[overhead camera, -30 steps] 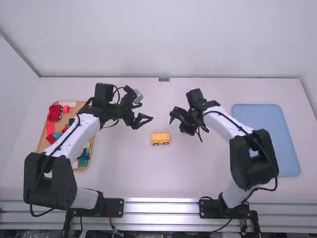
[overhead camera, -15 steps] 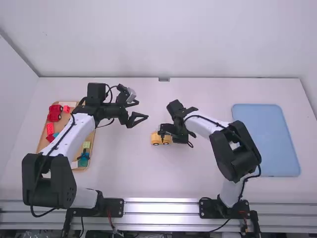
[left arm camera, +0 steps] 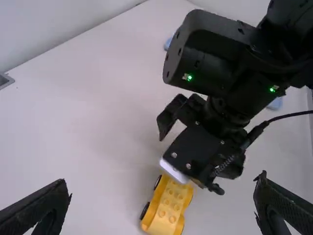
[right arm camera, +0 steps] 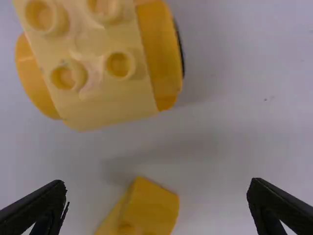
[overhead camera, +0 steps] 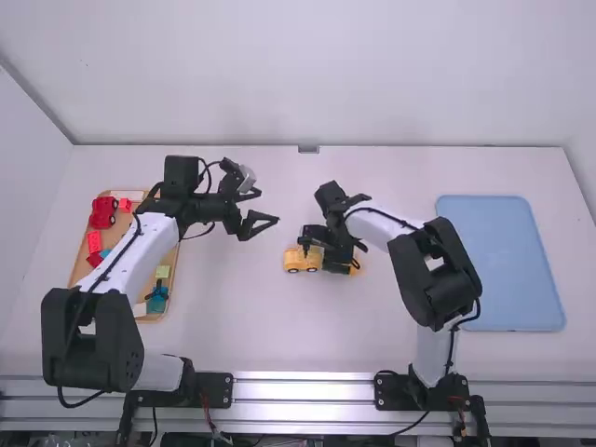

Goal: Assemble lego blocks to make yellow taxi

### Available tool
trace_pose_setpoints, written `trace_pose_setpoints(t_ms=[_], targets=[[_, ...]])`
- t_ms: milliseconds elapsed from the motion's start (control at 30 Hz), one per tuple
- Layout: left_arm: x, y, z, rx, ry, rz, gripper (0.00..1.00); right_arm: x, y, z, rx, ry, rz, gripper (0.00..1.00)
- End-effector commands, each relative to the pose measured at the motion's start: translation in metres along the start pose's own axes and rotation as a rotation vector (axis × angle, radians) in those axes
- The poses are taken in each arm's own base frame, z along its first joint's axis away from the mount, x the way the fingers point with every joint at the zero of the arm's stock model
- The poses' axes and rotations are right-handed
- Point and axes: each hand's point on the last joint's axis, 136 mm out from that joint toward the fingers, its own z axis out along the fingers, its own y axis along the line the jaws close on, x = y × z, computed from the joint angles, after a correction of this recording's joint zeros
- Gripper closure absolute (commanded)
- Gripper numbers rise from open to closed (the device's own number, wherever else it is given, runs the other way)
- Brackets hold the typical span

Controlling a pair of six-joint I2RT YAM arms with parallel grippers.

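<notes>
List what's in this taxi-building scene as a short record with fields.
Wheeled piece: yellow, studded top, on the table
Smaller piece: yellow, apart from the wheeled one
Right gripper: jaws open, near the smaller piece
Left gripper: jaws open, empty
Left side: tray with red, teal and pale blocks
Right side: blue tray

A yellow plastic studded block base with dark wheels stands upright mid-scene; a yellow plastic block lies apart, right.
</notes>
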Motion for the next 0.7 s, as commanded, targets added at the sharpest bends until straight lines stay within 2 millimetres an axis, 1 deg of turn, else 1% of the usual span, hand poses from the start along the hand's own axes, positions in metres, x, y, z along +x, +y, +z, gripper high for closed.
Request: trace_pose_setpoints(t_ms=[0,33,100,133,167,200,233,300,367,400,467,567,633,667], targets=[[-0.002,-0.004,-0.001,0.007,-0.006,0.027,0.01,-0.016,-0.015,-0.028,0.048,-0.059,0.065,0.01],[-0.002,-0.003,-0.001,0.004,-0.005,0.027,0.01,-0.017,-0.015,-0.03,0.048,-0.063,0.068,0.01],[0.001,0.011,-0.001,-0.075,0.023,0.021,0.01,-0.028,-0.016,-0.059,0.045,-0.146,0.079,0.01],[0.002,0.013,-0.001,-0.087,0.028,0.017,0.01,-0.029,-0.017,-0.063,0.046,-0.158,0.082,0.01],[0.006,0.023,-0.003,-0.144,0.051,-0.021,0.01,-0.03,-0.018,-0.079,0.05,-0.209,0.095,0.01],[0.008,0.032,-0.004,-0.193,0.067,-0.05,0.01,-0.029,-0.019,-0.09,0.053,-0.243,0.105,0.01],[0.012,0.04,-0.007,-0.247,0.082,-0.091,0.01,-0.026,-0.019,-0.103,0.057,-0.282,0.127,0.02],[0.016,0.052,-0.011,-0.326,0.097,-0.174,0.01,-0.021,-0.019,-0.117,0.065,-0.337,0.176,0.02],[0.022,0.059,-0.014,-0.379,0.105,-0.267,0.01,-0.009,-0.02,-0.129,0.082,-0.421,0.234,0.01],[0.022,0.059,-0.014,-0.38,0.106,-0.271,0.01,-0.008,-0.02,-0.129,0.083,-0.426,0.236,0.01],[0.023,0.055,-0.012,-0.35,0.115,-0.215,0.01,-0.001,-0.017,-0.127,0.085,-0.528,0.258,0.01],[0.019,0.039,-0.005,-0.231,0.114,0.004,0.01,0.001,-0.009,-0.117,0.069,-0.657,0.263,0.01],[0.022,0.022,0.003,-0.113,0.095,0.212,0.01,0.006,-0.004,-0.1,0.077,-0.71,0.263,0.02],[0.023,0.021,0.004,-0.104,0.093,0.227,0.01,0.008,-0.004,-0.097,0.083,-0.711,0.265,0.02]])
